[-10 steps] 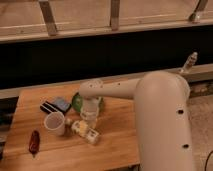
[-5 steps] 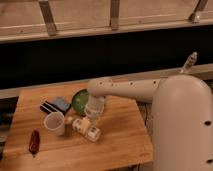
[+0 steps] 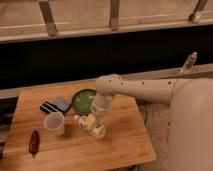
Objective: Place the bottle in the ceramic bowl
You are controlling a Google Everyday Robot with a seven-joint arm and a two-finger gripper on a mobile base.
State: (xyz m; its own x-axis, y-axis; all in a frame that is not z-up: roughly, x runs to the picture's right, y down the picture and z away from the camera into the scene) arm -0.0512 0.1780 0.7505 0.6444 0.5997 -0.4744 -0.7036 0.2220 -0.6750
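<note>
The bottle (image 3: 94,127) is held in the gripper above the wooden table (image 3: 115,145), just in front of the ceramic bowl (image 3: 82,101) and beside the white cup (image 3: 55,123). The gripper (image 3: 95,117) is closed on the bottle. A red object (image 3: 34,142) lies near the table's left edge.

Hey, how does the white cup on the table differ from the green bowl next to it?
The white cup is tall and narrow, while the ceramic bowl is wide and shallow. The cup is plain white; the bowl is glossy green. The cup stands clear at the front left, whereas the arm reaches over the bowl's right edge, with the gripper holding the bottle. Both sit upright on the wooden table, and neither holds the bottle.
</note>
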